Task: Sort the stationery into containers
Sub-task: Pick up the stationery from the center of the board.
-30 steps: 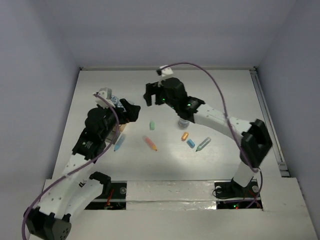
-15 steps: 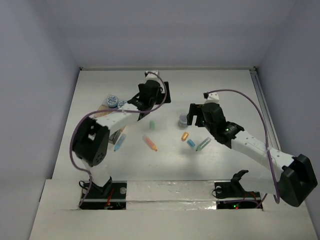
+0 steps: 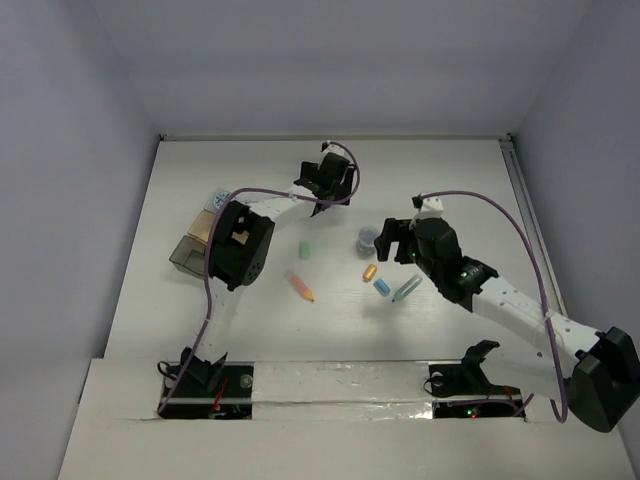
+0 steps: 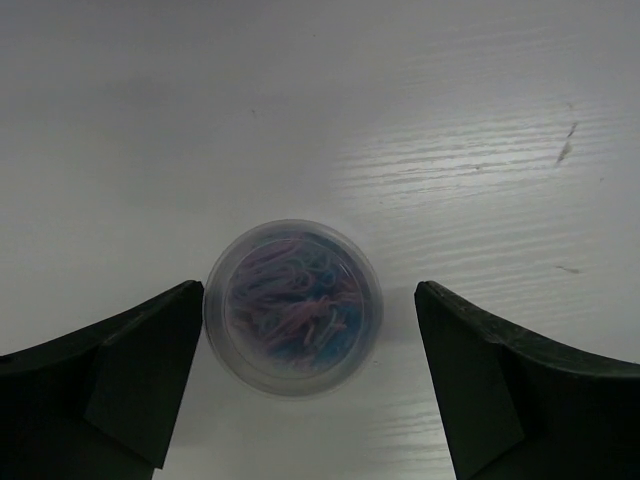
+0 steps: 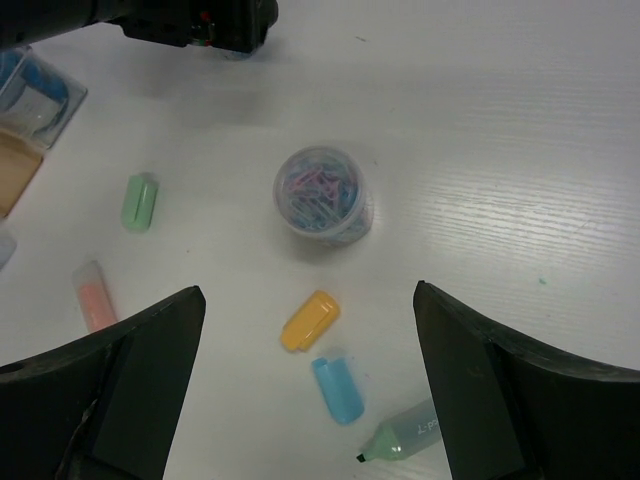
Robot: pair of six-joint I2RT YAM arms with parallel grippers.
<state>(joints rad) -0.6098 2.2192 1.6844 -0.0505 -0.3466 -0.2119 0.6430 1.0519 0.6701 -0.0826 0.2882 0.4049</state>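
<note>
White wood-grain table [image 3: 450, 180] shows on every side of the clear round plastic tub of paper clips [image 5: 323, 193], which touches no other piece. Just to the front right of this tub hangs the right gripper [image 5: 308, 292], fingers spread wide and holding nothing. Left of the tub lies a pale green stick [image 5: 140, 200]. In front of the tub are an orange piece [image 5: 310, 320], a blue piece [image 5: 337, 388] and a teal marker [image 5: 400, 435]. Far left of the tub, near the table edge, stand brownish see-through plastic boxes [image 3: 187, 252]. Behind the tub, the left gripper [image 4: 305, 295] is spread around a second clip tub [image 4: 293, 330].
</note>
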